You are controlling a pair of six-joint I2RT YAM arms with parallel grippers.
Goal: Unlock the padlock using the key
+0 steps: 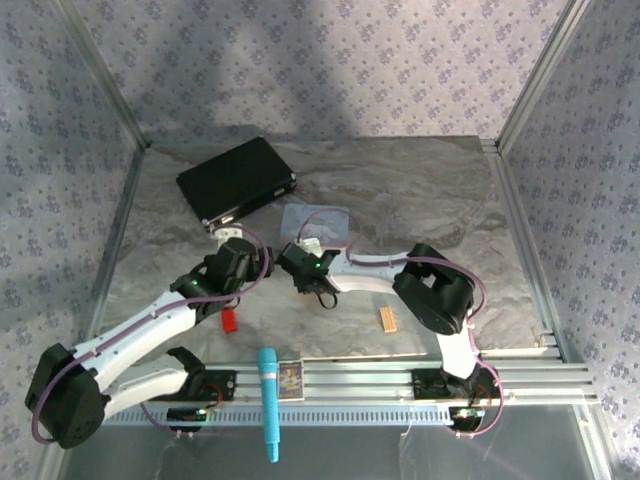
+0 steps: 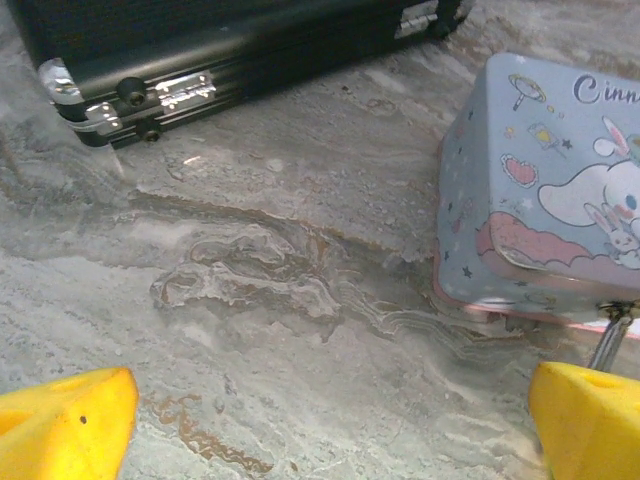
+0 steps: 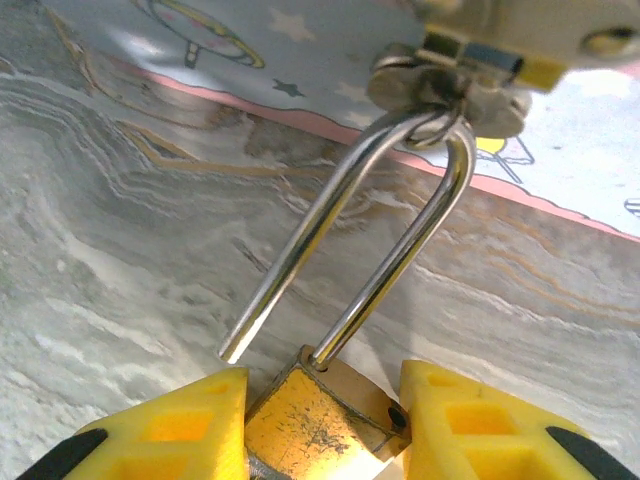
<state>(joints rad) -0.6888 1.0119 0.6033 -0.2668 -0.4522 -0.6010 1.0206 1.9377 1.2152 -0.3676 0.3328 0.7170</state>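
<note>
Brass padlock (image 3: 315, 425) lies just beside the tin (image 3: 300, 50), its body pinched between the right gripper's (image 3: 322, 388) yellow fingers. Its shackle (image 3: 400, 250), one leg free, loops through the tin's hasp (image 3: 450, 85). The left gripper (image 2: 330, 420) hovers wide open over the desk (image 2: 280, 300).

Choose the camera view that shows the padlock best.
Right wrist: padlock close up, brass body between yellow fingers, one shackle end free. Left wrist catches a shackle sliver; top external: too small to tell.
</note>
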